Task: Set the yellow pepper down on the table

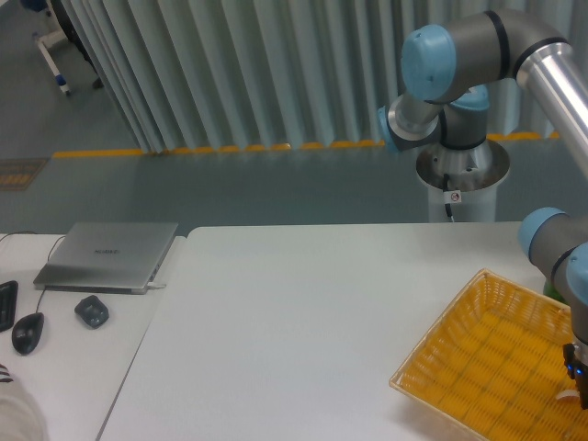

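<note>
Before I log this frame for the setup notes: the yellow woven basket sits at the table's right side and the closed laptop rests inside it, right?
Not quite. The yellow woven basket does sit at the right side of the table, but the closed laptop isn't inside it. The camera view shows the laptop lying far to the left on the neighbouring desk surface, near a black mouse.

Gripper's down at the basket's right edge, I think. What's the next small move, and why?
Probably ease the gripper straight up a little. It sits over the yellow basket at the frame's right edge, its fingers cut off, and no pepper is visible. Lifting should show whether anything is held before crossing to the white table.
</note>
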Available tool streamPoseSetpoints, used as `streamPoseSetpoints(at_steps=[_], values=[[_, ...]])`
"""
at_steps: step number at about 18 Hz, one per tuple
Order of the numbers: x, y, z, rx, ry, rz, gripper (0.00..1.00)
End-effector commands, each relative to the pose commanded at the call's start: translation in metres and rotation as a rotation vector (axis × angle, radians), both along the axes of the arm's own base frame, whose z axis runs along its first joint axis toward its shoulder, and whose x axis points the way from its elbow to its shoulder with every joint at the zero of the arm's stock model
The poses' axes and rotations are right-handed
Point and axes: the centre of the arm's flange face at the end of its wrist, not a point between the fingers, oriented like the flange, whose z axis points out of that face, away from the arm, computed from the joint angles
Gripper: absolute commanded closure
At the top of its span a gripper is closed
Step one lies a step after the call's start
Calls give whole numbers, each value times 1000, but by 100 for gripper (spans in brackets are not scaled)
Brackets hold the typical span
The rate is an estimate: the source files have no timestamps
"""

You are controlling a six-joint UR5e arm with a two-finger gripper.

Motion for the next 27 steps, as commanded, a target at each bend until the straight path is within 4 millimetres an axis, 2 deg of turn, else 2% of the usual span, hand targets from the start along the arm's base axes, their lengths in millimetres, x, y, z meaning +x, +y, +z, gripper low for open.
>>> streamPoseSetpoints(at_steps=[16,17,18,21,23,24,27], values=[[-9,-1,-17,-14,34,2,1],[-9,-1,-17,-14,34,1,11],[-9,-2,-18,-15,33,1,16],[-8,-2,-19,-16,31,1,49],[-8,-2,-19,-17,30,2,62],[-7,-3,-17,-16,31,2,67],[-4,-5,-11,-12,32,5,68]])
